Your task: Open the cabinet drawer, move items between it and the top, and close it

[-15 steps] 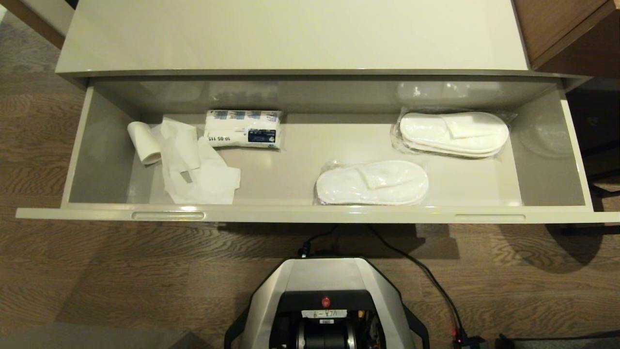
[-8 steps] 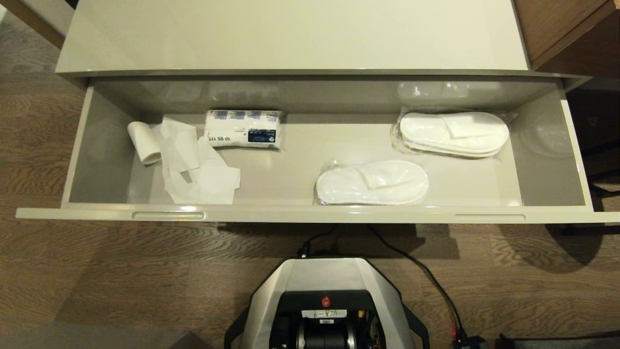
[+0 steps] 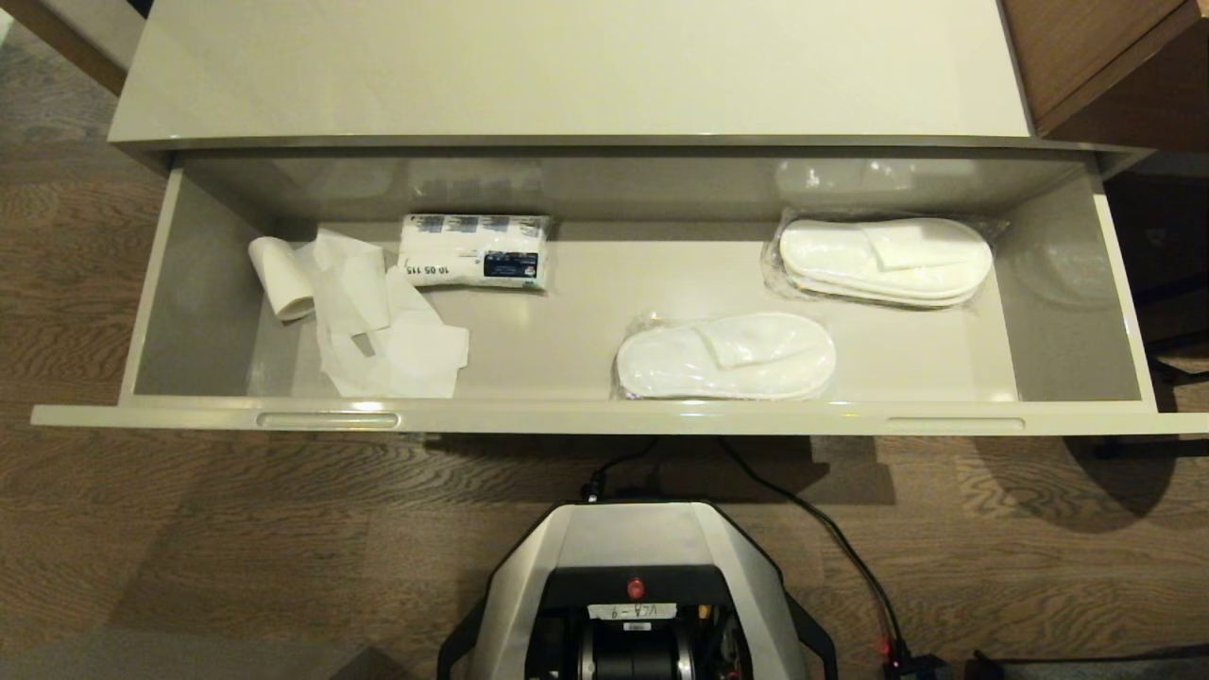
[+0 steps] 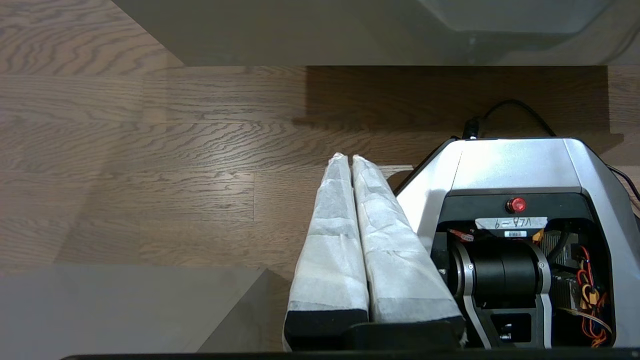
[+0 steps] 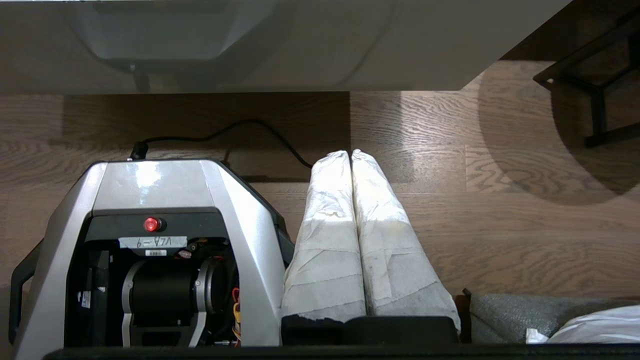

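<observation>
Both hands are parked low beside the robot base [image 3: 635,586], above the wooden floor [image 3: 236,548]. On the left hand [image 4: 348,159] and the right hand [image 5: 350,154] the long tapered fingers, wrapped in white wrinkled cloth, press together and hold nothing. Beyond them, higher up, the cabinet drawer [image 3: 604,416] stands pulled out, glossy and beige-grey, with two slim slots in its front edge. Inside lie two flat white slipper pairs [image 3: 725,356] [image 3: 886,259] in clear plastic, a white paper roll [image 3: 280,277] with a loose crumpled tail, and a printed soft packet [image 3: 473,250]. Behind the drawer is the smooth cream top [image 3: 567,66].
</observation>
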`<state>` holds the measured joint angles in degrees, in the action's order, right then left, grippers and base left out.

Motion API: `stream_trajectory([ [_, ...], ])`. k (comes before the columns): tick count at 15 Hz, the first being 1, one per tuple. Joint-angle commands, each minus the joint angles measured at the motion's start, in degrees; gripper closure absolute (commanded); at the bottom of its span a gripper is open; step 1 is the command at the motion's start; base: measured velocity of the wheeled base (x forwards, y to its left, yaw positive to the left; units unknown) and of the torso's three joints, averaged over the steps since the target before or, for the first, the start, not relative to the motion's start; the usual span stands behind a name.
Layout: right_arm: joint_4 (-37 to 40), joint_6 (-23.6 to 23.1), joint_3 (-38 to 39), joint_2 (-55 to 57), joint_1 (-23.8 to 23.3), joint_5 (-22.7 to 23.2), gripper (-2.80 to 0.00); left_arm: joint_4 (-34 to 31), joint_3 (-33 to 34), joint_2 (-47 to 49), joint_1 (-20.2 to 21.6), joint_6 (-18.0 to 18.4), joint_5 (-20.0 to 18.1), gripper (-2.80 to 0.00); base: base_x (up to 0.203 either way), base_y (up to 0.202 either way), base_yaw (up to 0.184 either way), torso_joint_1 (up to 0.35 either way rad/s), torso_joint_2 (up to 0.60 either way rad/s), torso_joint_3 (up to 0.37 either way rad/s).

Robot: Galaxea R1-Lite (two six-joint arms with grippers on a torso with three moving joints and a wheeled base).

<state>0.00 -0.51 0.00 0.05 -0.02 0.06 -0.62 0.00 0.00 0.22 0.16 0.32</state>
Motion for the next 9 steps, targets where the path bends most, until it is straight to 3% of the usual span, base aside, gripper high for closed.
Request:
stream_trajectory([
  [1, 0.0, 0.0, 0.1, 0.0, 0.1, 0.0, 0.0, 0.0, 0.0, 0.1, 0.0, 0.0, 0.0, 0.0, 0.0, 0.0, 0.0, 0.0, 0.0, 0.0],
  [9, 0.0, 0.0, 0.1, 0.0, 0.0, 0.0, 0.0, 0.0, 0.0, 0.1, 0.0, 0.0, 0.0, 0.0, 0.0, 0.0, 0.0, 0.0, 0.0, 0.0],
])
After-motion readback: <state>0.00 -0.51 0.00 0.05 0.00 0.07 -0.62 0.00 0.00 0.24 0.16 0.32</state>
